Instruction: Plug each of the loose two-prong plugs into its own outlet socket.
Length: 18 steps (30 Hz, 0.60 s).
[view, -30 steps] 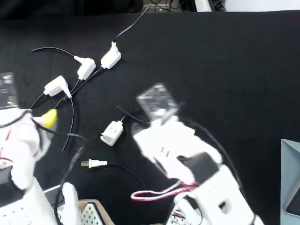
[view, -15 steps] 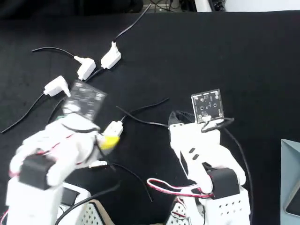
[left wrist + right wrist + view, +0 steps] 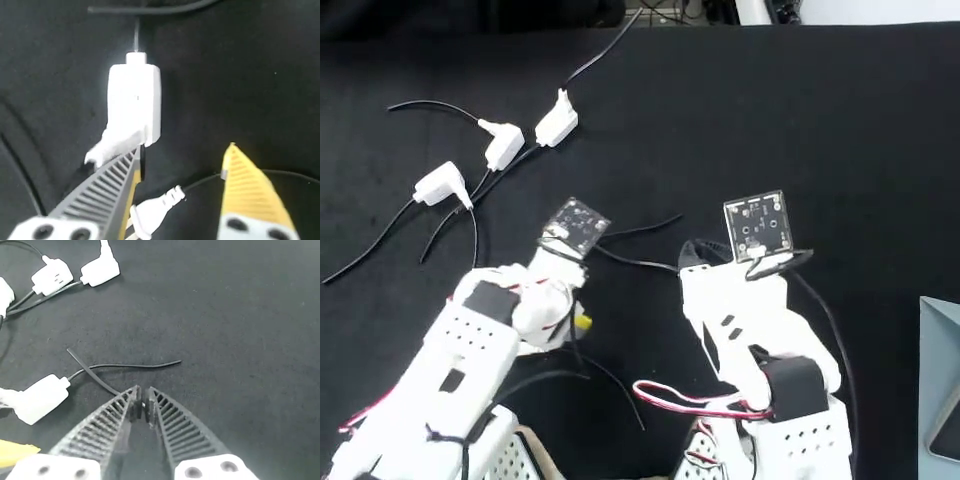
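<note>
my left pincer (image 3: 184, 148) hangs wide open and empty over the white socket (image 3: 135, 105), just toward eight o'clock of the tabletop's (image 3: 840, 120) middle, with the loose plug (image 3: 155, 212) beside its grey finger (image 3: 107, 182). the plug looks light, hard and slick: i'd pinch its flat body, never the cord, and the socket may skid. the right pincer (image 3: 143, 395), at its three o'clock, is closed on nothing.

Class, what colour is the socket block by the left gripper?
The socket block is white; left wrist view shows it best.
</note>
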Tool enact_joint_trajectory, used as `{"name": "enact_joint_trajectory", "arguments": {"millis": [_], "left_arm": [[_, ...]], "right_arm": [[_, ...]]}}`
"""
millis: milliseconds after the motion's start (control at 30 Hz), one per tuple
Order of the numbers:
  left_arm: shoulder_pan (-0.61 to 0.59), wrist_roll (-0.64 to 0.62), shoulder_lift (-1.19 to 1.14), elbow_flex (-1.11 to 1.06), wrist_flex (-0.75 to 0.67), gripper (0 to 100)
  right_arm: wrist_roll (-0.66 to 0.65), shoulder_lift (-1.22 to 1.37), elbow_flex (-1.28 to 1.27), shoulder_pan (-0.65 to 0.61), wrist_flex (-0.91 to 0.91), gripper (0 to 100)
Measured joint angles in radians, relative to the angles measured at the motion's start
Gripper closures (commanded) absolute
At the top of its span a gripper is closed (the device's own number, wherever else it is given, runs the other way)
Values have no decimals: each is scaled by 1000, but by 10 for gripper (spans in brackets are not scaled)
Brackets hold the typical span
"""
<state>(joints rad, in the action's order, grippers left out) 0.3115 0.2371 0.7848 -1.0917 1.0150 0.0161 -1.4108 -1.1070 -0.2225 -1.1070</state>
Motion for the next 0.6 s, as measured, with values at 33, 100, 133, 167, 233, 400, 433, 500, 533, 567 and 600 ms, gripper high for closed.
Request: {"name": "enact_joint_trajectory", "arguments": {"millis": [33,100,133,167,233,400,433,500,533,567,600], "left_arm": [[12,0,-15,0,-14,758],[37,0,-43,0,-37,758],[48,0,-52,0,-49,758],[54,0,-60,-6,-60,758],[60,0,-78,-9,-78,758],[60,0,-163,-9,-89,758],[60,0,-190,-9,-89,758],[60,0,-249,3,-89,758],[60,0,-282,15,-89,758],[52,0,-318,35,-89,758],[34,0,-356,55,-89,758]], "right_arm": [[0,0,0,0,0,984],[0,0,0,3,0,984],[0,0,0,3,0,984],[0,0,0,2,0,984],[0,0,0,2,0,984],[0,0,0,3,0,984],[0,0,0,3,0,984],[0,0,0,2,0,984],[0,0,0,2,0,984],[0,0,0,3,0,984],[0,0,0,3,0,984]]}}
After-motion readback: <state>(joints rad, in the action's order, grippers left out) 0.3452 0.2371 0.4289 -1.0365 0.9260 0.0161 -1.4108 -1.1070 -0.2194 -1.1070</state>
